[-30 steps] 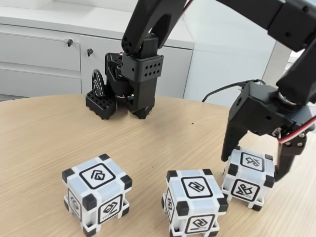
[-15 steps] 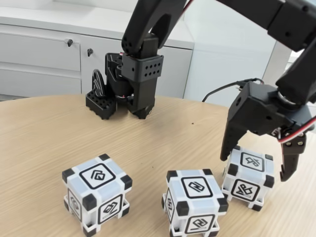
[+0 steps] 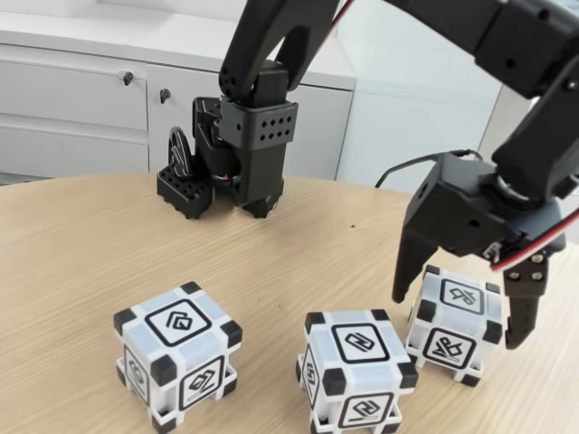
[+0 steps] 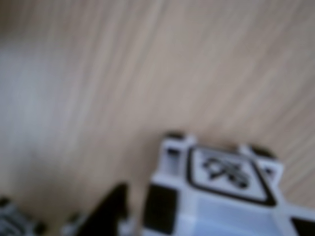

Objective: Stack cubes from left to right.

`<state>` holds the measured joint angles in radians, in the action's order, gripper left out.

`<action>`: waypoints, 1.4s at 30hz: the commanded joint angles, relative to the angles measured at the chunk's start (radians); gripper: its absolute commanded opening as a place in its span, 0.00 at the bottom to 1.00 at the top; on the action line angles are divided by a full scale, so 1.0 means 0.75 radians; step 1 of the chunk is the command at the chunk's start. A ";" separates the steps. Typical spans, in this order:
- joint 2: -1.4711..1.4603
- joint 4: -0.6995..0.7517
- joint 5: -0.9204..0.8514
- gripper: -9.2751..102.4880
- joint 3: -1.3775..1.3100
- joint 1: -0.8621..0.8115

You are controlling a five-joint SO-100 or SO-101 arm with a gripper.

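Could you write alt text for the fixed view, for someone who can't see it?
A black robot arm's open hand straddles the right-hand cube of three grey-white cubes with black corners, standing apart in a row on a wooden table. The middle cube and left cube sit untouched; the arm's base stands behind them.

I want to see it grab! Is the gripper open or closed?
Open: the gripper has one finger on each side of the right cube, not touching.

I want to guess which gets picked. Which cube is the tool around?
The rightmost cube in the fixed view: the open tool straddles it; the other two stand free.
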<state>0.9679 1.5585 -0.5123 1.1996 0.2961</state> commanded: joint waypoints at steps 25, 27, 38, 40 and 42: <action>0.037 0.014 0.063 0.25 -0.049 -0.012; 0.045 0.014 0.082 0.25 -0.051 -0.012; 0.472 0.016 0.117 0.26 -0.049 -0.016; 0.526 0.018 0.131 0.26 -0.049 -0.020; 0.575 0.018 0.149 0.25 -0.037 -0.022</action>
<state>1.3023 1.5601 -0.4172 1.1996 0.2945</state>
